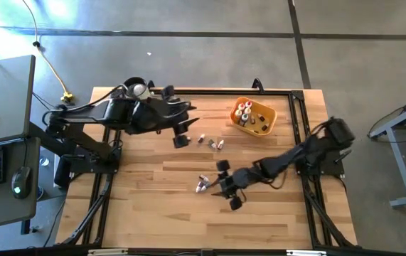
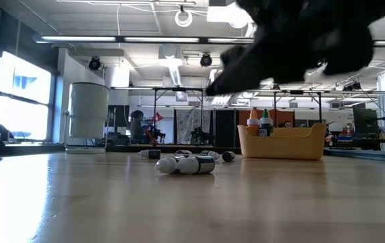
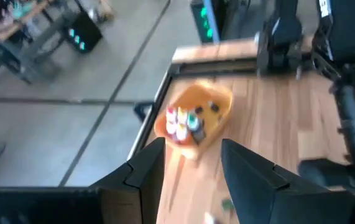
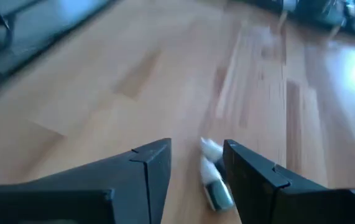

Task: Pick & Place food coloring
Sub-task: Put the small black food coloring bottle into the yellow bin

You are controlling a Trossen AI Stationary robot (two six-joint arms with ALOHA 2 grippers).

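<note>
Several small food coloring bottles stand in an orange-yellow tray (image 1: 264, 121) at the table's far right. Three more lie on the wood just left of it (image 1: 210, 141). Two white-capped bottles (image 1: 203, 185) lie on their sides near the table's middle. My right gripper (image 1: 217, 186) is low over the table and open. In the right wrist view those two bottles (image 4: 213, 177) lie between its fingertips (image 4: 196, 149), close to one finger. My left gripper (image 1: 183, 135) is raised over the far left part of the table. It is open and holds nothing (image 3: 193, 146), and it faces the tray (image 3: 217, 106).
A white round container (image 1: 137, 89) sits at the far left corner behind the left arm. Black frame rails (image 1: 298, 114) run along the table's edges. Bare wood stretches across the near half of the table (image 1: 188, 220).
</note>
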